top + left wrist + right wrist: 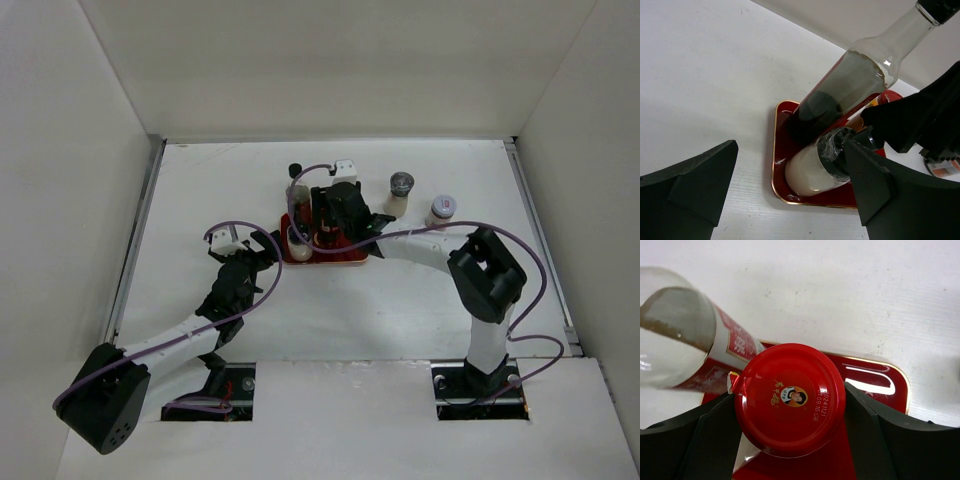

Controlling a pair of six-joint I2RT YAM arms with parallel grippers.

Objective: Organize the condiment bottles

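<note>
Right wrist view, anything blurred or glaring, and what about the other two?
Right wrist: the red-capped bottle has sharp lid print, the tall bottle beside it is soft, white glare on the tray. Left wrist: bright highlights on the tall bottle's glass. Top external: even light, faint shadows.

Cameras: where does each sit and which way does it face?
Top external: above, behind, facing down on the table; left arm and right arm show.
Left wrist: past the open left gripper toward the tall dark bottle on the red tray.
Right wrist: down onto the red-capped bottle in the right gripper.
All share the tray.
</note>
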